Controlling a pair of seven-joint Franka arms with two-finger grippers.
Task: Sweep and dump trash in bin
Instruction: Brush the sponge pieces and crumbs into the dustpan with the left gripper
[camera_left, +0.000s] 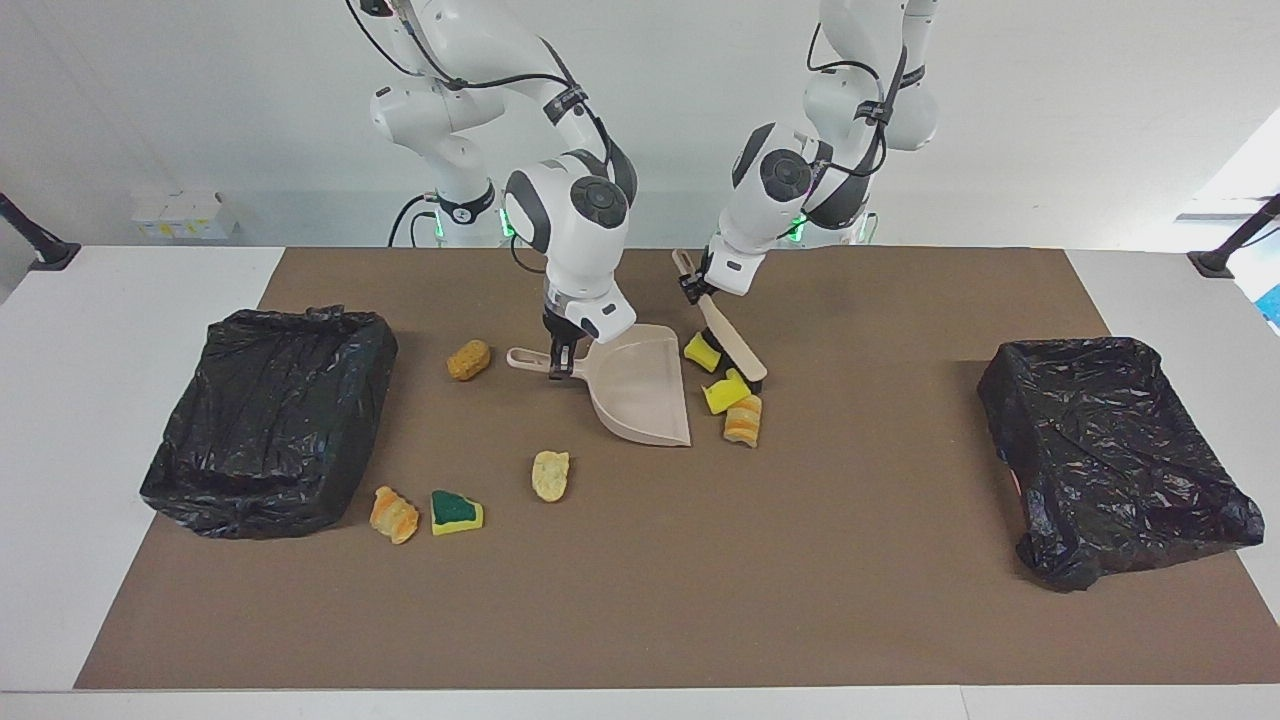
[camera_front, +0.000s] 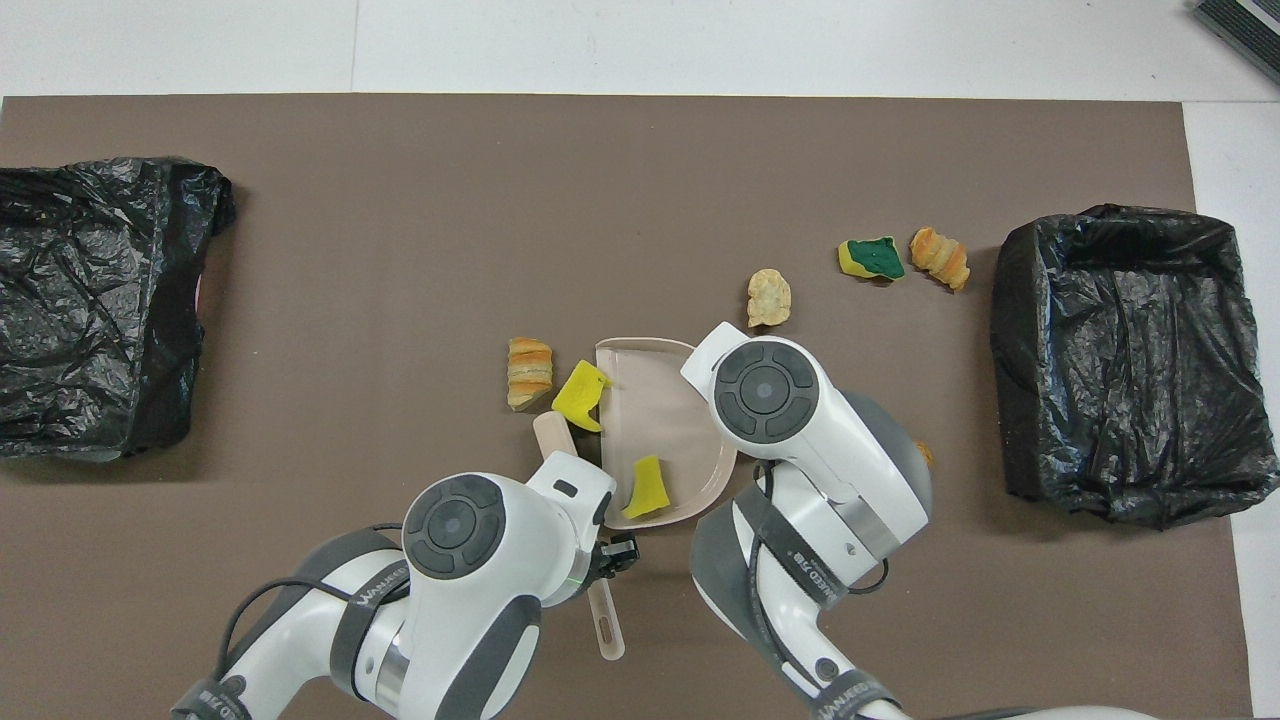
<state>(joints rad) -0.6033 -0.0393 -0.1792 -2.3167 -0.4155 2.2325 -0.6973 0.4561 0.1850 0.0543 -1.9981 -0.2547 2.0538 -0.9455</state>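
Facing view: the left gripper (camera_left: 694, 287) is clamped on the beige wooden brush (camera_left: 728, 334); its head touches two yellow sponge chunks (camera_left: 724, 392) at the beige plastic dustpan (camera_left: 640, 388) mouth. The right gripper (camera_left: 560, 362) grips the pan's handle.

Overhead view: one yellow chunk (camera_front: 646, 486) lies at the pan's edge beside the brush, another (camera_front: 579, 394) at the lip, a tan bread-like lump (camera_front: 528, 370) just outside; the sweep runs toward the right gripper.

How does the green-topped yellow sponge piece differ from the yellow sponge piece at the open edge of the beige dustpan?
The green-topped yellow sponge piece shows a dark green top; the all-yellow sponge piece at the open edge of the beige plastic dustpan shows only yellow. The green-topped piece lies flat beside a striped bread-like lump, away from the dustpan; the all-yellow piece stands tilted against the brush and another striped lump. Both are small sponge scraps on the brown mat.
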